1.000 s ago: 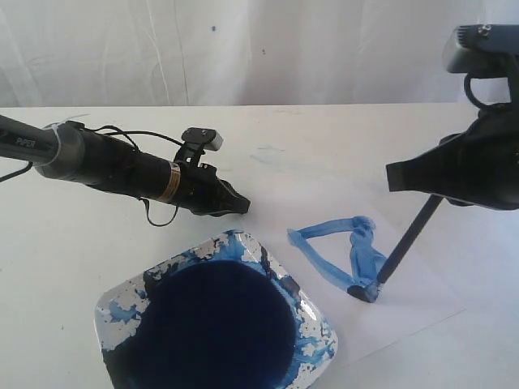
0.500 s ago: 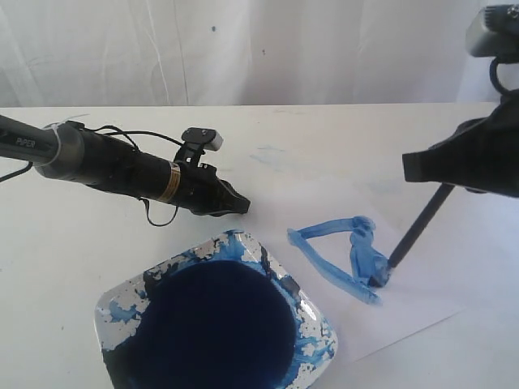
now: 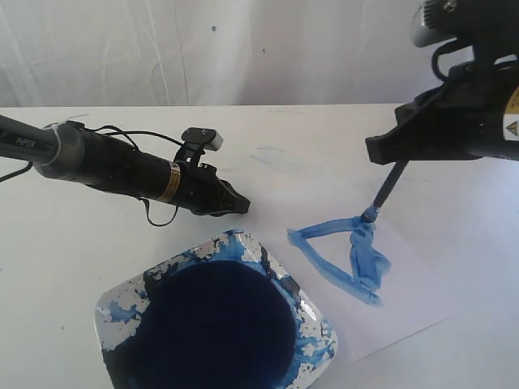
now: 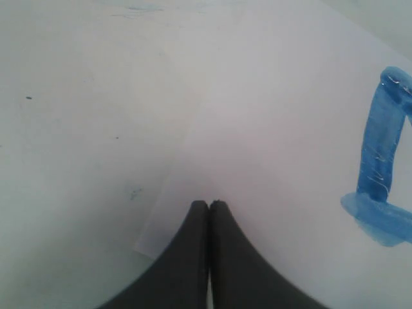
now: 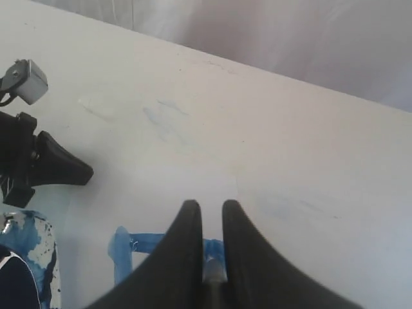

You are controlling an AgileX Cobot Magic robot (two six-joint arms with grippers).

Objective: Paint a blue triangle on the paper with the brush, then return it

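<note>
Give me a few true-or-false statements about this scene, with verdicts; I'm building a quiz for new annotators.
1. The right gripper holds the brush. True.
2. The brush tip sits in the dish. False: it is at a corner of the blue triangle on the paper.
3. The left gripper is open. False: its jaws are shut, with nothing between them.
4. The dish holds dark blue paint. True.
</note>
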